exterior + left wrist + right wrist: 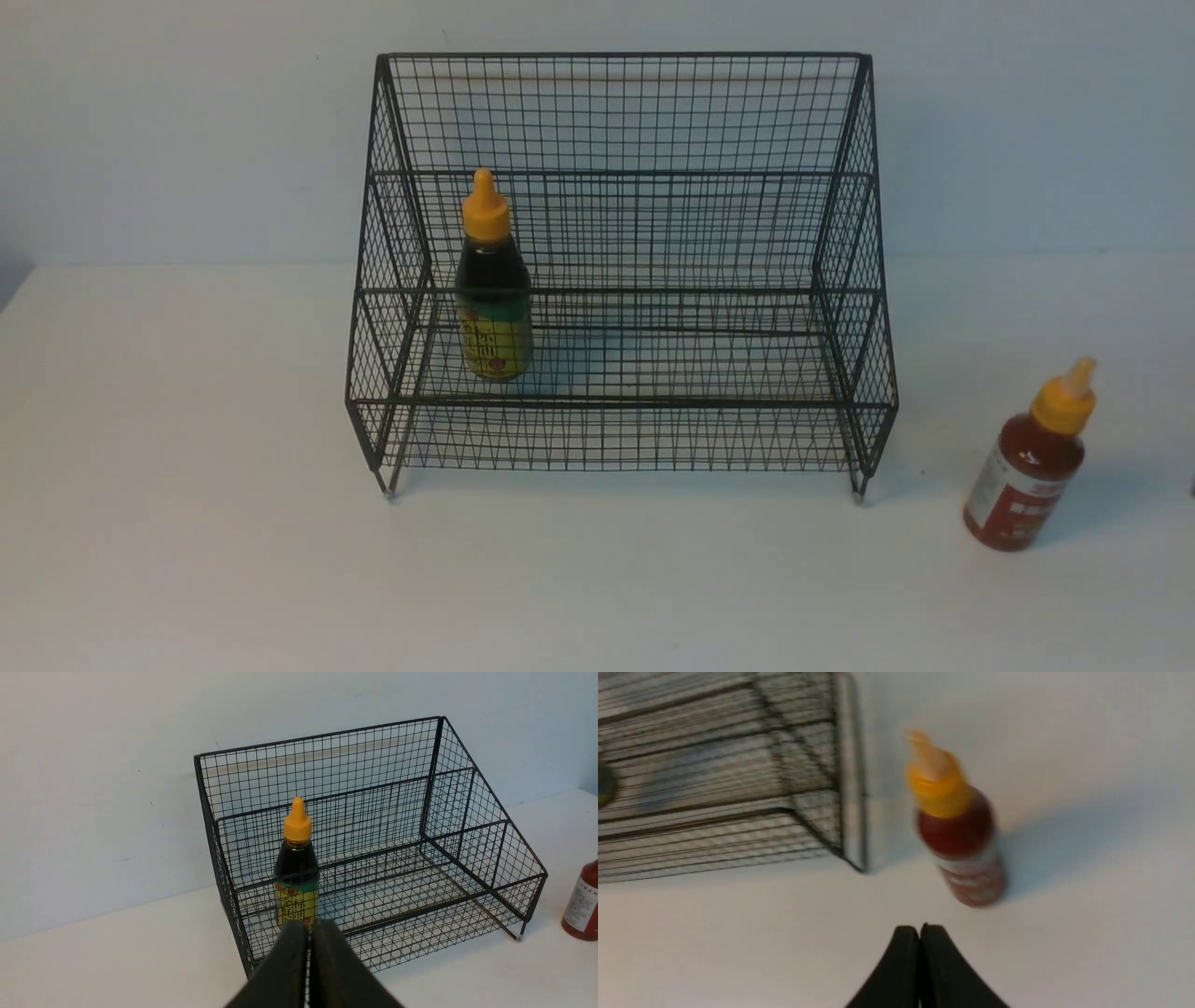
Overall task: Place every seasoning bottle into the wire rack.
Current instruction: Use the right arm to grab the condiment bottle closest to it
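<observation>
The right gripper [920, 929] is hanging over the bare table [187, 560], its two dark fingers pressing flat together with nothing between them. The left gripper [309, 927] is doing the same in front of the rack, jaws closed tight and empty.

Just beyond the right gripper, the red bottle [962, 835] is standing on its base on the table, off the rack's right side and clear of it, its orange-yellow cap pointing up. This is the one waiting to be moved. It is probably going to feel light, with a little weight from the sauce filling it nearly to the shoulder. The plastic wall is likely soft and will be giving under a hard squeeze, and the glossy label may be slippery. Being tall and narrow, it is apt to tip if nudged at the cap. The best hold is looking like the round body at label height, below the shoulder, with moderate pressure; the tapering cap is offering little to grip. The fingers will need to be spreading wider than the body first.

Farther back, the wire rack [653, 434] is sitting on its small feet against the pale wall [140, 121]. The dark bottle [493, 299] is already standing upright on the lower tier, toward the left side, leaving plenty of room to its right.
</observation>
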